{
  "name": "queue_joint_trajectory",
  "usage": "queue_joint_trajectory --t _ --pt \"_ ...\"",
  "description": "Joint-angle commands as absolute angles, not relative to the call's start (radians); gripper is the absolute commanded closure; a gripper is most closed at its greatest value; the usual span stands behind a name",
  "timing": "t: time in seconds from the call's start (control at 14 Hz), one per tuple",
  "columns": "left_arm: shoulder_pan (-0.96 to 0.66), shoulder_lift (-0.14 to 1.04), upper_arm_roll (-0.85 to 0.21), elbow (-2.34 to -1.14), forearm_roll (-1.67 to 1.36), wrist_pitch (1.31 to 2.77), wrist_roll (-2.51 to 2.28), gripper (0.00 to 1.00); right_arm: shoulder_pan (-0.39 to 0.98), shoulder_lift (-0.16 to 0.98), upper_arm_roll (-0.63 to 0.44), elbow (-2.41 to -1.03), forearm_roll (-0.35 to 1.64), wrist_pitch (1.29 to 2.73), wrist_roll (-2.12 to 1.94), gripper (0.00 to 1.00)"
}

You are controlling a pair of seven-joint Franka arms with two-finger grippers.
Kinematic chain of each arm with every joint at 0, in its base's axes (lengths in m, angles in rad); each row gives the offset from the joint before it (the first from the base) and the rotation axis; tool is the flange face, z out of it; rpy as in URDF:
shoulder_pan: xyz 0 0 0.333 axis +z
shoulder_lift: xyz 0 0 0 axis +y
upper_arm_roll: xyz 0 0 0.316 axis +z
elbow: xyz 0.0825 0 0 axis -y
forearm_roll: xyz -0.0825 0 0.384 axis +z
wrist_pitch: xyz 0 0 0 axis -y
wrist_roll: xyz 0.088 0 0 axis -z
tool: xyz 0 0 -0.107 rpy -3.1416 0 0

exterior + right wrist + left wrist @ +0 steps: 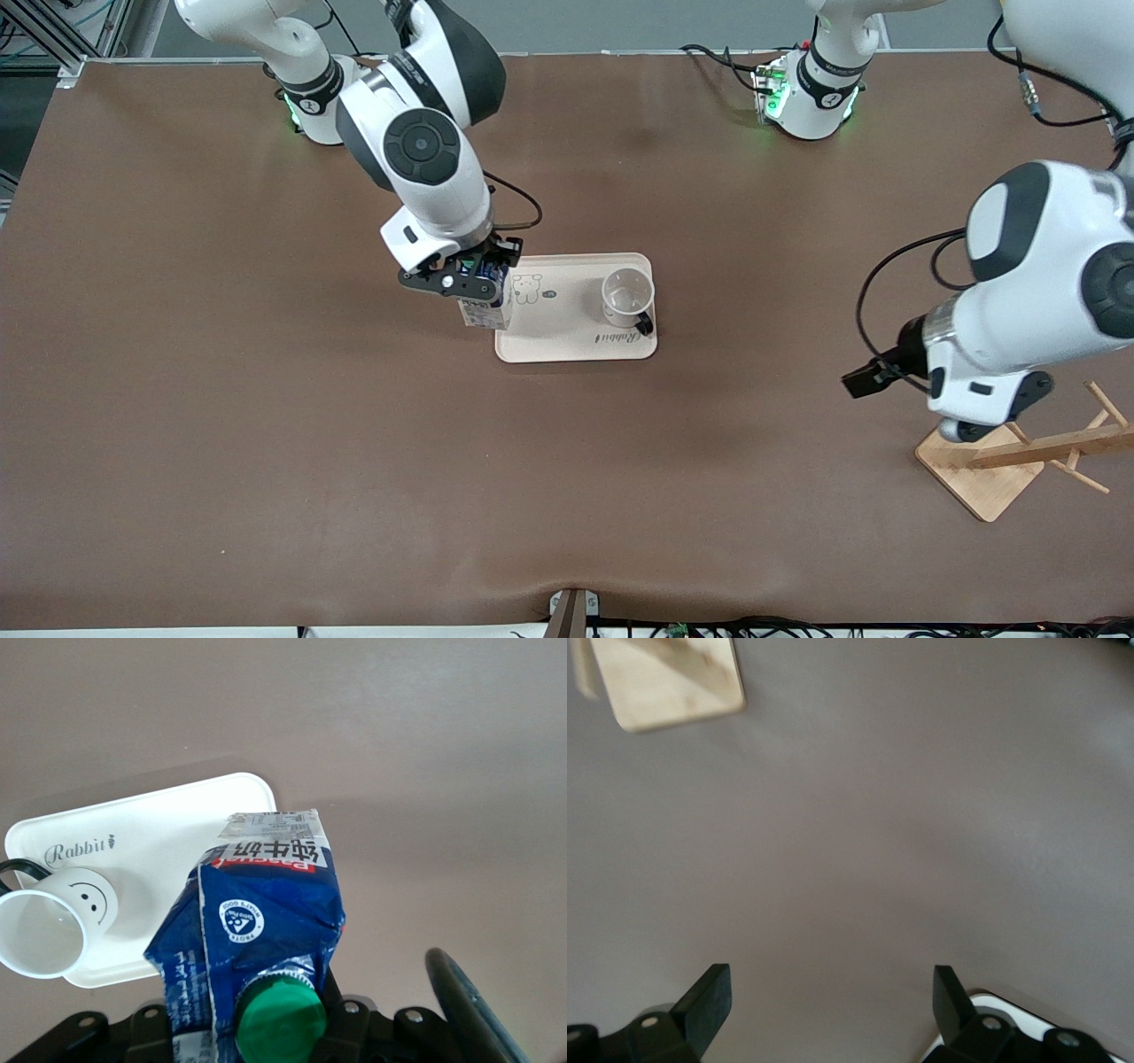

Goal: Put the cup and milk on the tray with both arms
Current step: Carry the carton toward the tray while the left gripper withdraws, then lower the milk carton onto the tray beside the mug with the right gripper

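My right gripper (478,276) is shut on the top of the blue and white milk (485,310) carton, by its green cap (279,1023). The carton (266,912) hangs over the edge of the cream tray (567,341) at the right arm's end. I cannot tell whether its bottom touches the tray (177,824). The white cup (627,297) stands upright on the tray toward the left arm's end, its smiley face (89,899) showing. My left gripper (833,979) hangs open and empty over bare table next to the wooden rack, away from the tray.
A wooden rack with a square base (979,470) and slanted pegs stands near the left arm's end of the table, under the left wrist; its base (669,678) shows in the left wrist view. Brown tabletop (266,399) surrounds the tray.
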State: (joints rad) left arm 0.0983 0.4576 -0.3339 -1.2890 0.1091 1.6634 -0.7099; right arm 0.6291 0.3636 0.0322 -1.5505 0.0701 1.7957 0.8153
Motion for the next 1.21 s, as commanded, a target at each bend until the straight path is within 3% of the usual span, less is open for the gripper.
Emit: queue_joint_trajectory --t 0.0,0.29,0.43,0.64,0.93,1.14 --pt "0.175 0.375 -0.345 -1.307 0.123 1.616 -0.565 0.00 0.676 0.419 0.023 -1.513 0.060 1.824 0.831 1.00" --pt "0.192 0.272 -0.325 -1.316 0.132 1.430 -0.349 0.00 0.703 0.460 0.023 -1.519 0.054 1.910 0.766 1.00" --pt "0.117 0.220 -0.223 -1.350 0.130 1.410 -0.240 0.00 0.703 0.460 0.023 -1.522 0.052 1.901 0.744 1.00" --pt "-0.006 0.126 -0.088 -1.420 0.106 1.410 -0.232 0.00 0.721 0.465 0.023 -1.542 0.051 1.910 0.739 1.00" --pt "-0.017 0.000 -0.068 -1.571 0.049 1.520 -0.235 0.00 0.730 0.486 0.023 -1.545 0.051 1.910 0.736 1.00" --pt "-0.017 -0.031 -0.071 -1.578 0.040 1.520 -0.245 0.00 0.736 0.495 0.023 -1.545 0.049 1.910 0.732 0.99"
